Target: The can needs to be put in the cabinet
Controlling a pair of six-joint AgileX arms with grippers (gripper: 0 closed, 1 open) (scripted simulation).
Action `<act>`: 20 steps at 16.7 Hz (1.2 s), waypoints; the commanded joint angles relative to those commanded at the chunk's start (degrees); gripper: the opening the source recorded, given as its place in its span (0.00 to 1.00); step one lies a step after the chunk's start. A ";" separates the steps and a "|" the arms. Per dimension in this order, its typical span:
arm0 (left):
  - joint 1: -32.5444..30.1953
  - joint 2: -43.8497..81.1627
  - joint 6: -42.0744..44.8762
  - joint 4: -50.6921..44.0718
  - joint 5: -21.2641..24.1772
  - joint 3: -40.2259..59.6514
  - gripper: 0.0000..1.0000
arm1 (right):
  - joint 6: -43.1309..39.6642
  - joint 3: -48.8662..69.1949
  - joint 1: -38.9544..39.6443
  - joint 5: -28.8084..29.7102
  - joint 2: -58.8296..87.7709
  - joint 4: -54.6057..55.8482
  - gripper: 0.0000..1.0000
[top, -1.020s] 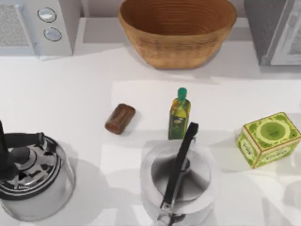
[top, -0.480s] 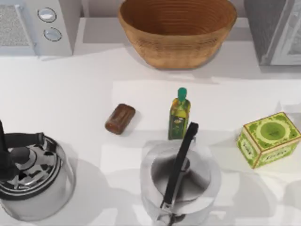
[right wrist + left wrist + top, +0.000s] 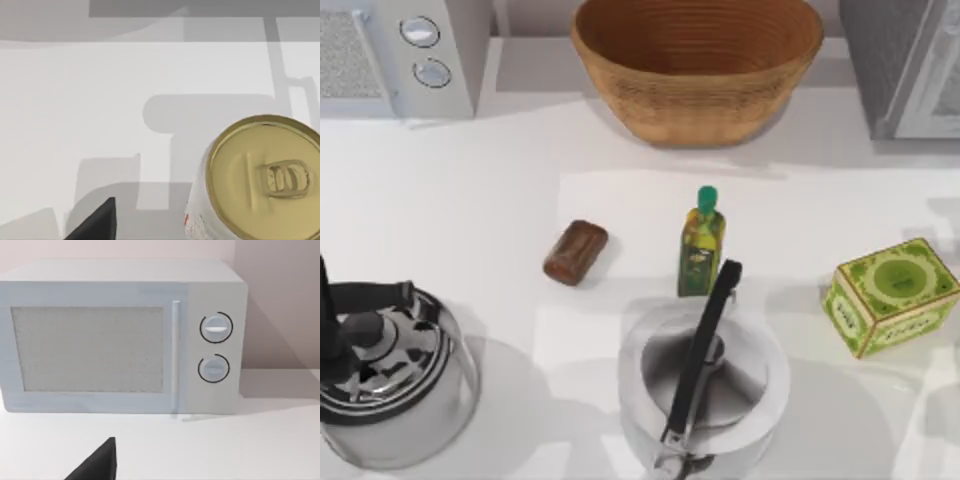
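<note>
Lying untouched on the bench, the can awaits pickup; neither gripper's state can be told.

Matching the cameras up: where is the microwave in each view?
Top view: microwave, far left corner of the table.
Left wrist view: centre, door and knobs facing the camera.
Right wrist view: table and a gold-topped can instead.
Shared landmark: the two knobs, top and left wrist.
</note>
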 joint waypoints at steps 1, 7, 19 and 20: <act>0.00 0.00 0.00 0.00 0.00 0.00 1.00 | -0.33 -0.35 -0.14 0.07 1.87 0.34 1.00; 0.00 0.00 0.00 0.00 0.00 0.00 1.00 | -0.76 -0.85 -0.35 0.17 4.02 0.71 1.00; 0.00 0.00 0.00 0.00 0.00 0.00 1.00 | -0.64 6.55 -0.45 0.33 19.97 9.44 1.00; 0.00 0.00 0.00 0.00 0.00 0.00 1.00 | -0.45 5.76 -0.19 0.53 20.26 10.53 1.00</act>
